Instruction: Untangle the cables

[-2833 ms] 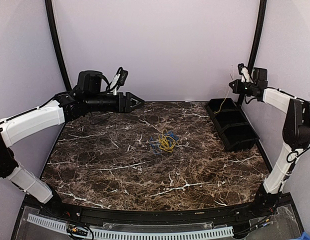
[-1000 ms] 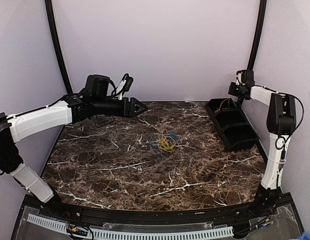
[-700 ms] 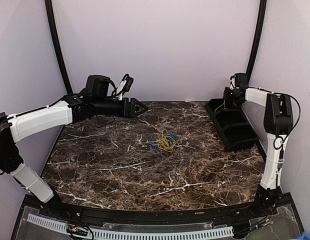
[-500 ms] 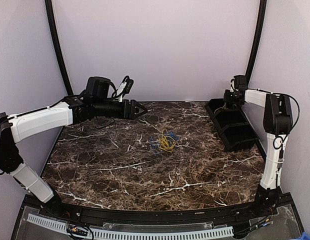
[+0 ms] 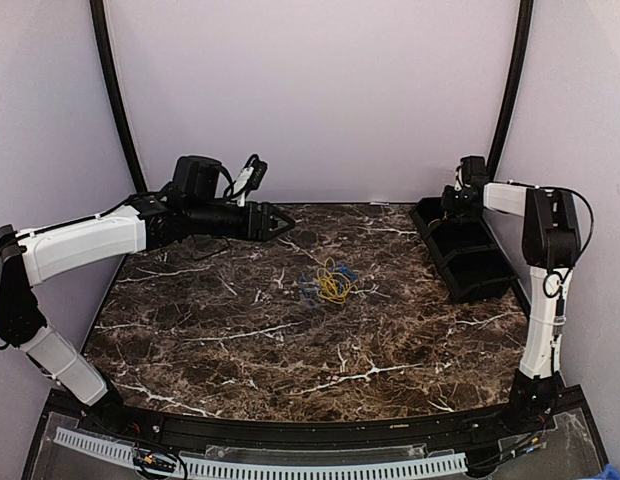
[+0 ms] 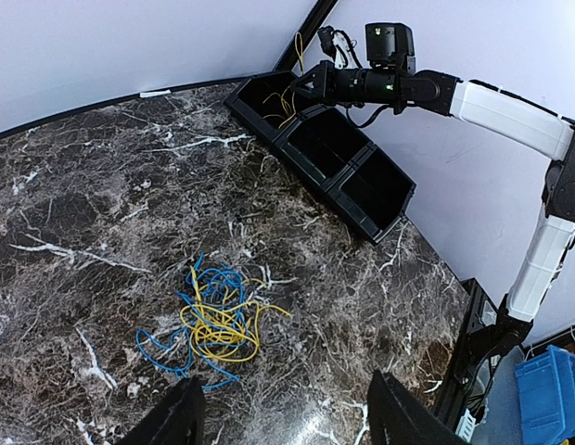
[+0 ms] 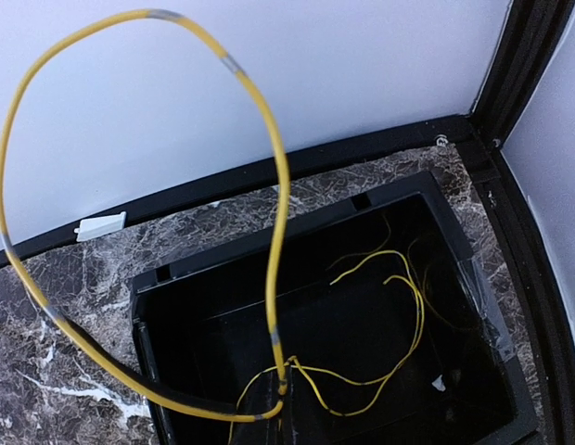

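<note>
The right tool (image 6: 308, 88) is pressed together on a yellow cable (image 7: 278, 185) whose loop arches over the far compartment of the black bin (image 7: 223, 255). Lower it until the loop sits inside the walls before letting go — it looks springy. Thin yellow strands (image 7: 399, 306) lie in that compartment; nothing shows in the other two. The left tool (image 5: 280, 221) hangs spread above the counter (image 5: 240, 340), the blue-and-yellow tangle (image 5: 332, 283) lying mid-counter.

Yellow-blue cables (image 6: 213, 320) — loopy tangle, seemingly knotted
</note>
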### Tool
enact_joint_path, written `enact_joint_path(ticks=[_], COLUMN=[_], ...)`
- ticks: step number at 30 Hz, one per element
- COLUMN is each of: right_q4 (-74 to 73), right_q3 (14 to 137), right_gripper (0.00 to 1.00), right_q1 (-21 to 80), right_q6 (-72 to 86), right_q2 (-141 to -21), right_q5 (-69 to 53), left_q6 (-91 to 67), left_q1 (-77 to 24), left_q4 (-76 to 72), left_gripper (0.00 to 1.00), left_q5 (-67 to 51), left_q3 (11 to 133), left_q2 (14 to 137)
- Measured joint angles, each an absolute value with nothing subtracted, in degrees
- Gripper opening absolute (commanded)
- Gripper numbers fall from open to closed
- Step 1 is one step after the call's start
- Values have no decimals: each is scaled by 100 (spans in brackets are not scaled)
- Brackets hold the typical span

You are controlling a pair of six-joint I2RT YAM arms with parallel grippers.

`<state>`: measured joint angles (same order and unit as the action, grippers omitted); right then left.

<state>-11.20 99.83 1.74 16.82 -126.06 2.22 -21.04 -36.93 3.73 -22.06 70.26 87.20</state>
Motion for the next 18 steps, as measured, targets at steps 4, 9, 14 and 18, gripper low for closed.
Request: enact_joint_path(ticks=[4,9,14,18], right_q4=[-1177,-1245,-1201,-1015], right_q3=[9972,9972,9966,9769], right_gripper=[4,5,23,38], right_q1=[172,174,172,174], right_q6=[1745,1835,1922,1929], right_q2=[-12667,-12768,-12787,-12665], right_q5=[187,104,-69,-193], left_q6=[-2123,-2161,-2189,-2193], left_q1=[-3693,-3693,-3693,-3693], left_q4=[303,259,237,202], left_gripper=[63,63,63,63], left_q5=[-2206,-2204,-2204,-2200], left_q3=[6980,6847,6779,6735], left_q2=[8715,8683,8606,8519])
